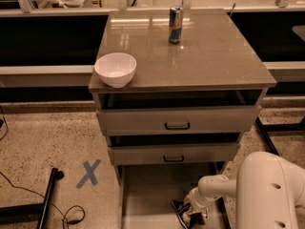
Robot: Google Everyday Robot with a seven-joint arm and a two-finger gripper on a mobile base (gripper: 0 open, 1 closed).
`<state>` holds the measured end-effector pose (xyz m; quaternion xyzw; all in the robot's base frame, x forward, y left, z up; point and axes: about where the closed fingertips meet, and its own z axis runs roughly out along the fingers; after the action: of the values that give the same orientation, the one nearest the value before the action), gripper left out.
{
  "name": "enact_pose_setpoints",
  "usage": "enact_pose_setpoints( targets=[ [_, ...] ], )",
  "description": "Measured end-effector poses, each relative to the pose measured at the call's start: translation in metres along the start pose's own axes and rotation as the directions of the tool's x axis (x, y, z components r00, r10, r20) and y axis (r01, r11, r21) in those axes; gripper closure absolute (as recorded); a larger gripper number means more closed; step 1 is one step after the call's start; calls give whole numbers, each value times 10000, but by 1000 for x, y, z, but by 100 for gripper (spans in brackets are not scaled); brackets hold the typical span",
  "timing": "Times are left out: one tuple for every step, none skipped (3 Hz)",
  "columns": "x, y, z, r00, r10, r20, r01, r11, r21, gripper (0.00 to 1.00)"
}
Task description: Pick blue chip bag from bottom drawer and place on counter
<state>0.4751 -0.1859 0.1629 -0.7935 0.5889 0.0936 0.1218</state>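
Observation:
The bottom drawer (pixel 147 194) is pulled out at the foot of the cabinet, with its flat floor showing. My gripper (pixel 190 214) is down inside it at the front right, on the end of the white arm (pixel 267 190). A small dark crumpled shape (pixel 179 208) lies right at the gripper; it looks like the blue chip bag and is mostly hidden by the gripper. The counter (pixel 200 56) is the glossy slab on top of the cabinet.
A white bowl (pixel 115 69) sits at the counter's front left corner. A tall blue-silver can (pixel 175 25) stands at the back middle. Two handled drawers (pixel 177 125) stand slightly open above the bottom one. A blue tape X (pixel 89 172) and black cables lie on the floor at left.

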Motion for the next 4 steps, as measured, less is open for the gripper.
enact_pose_setpoints(
  targets=[
    [-2,-6,0,9994,203,294,-208,9997,154,89],
    [-18,-34,-47,9731,892,2126,-1134,9881,1042,100],
    [-51,-41,-123,9069,308,4203,-1267,9711,2022,100],
    [-71,-17,-248,8120,-1846,5537,-627,9156,3973,100]
  ],
)
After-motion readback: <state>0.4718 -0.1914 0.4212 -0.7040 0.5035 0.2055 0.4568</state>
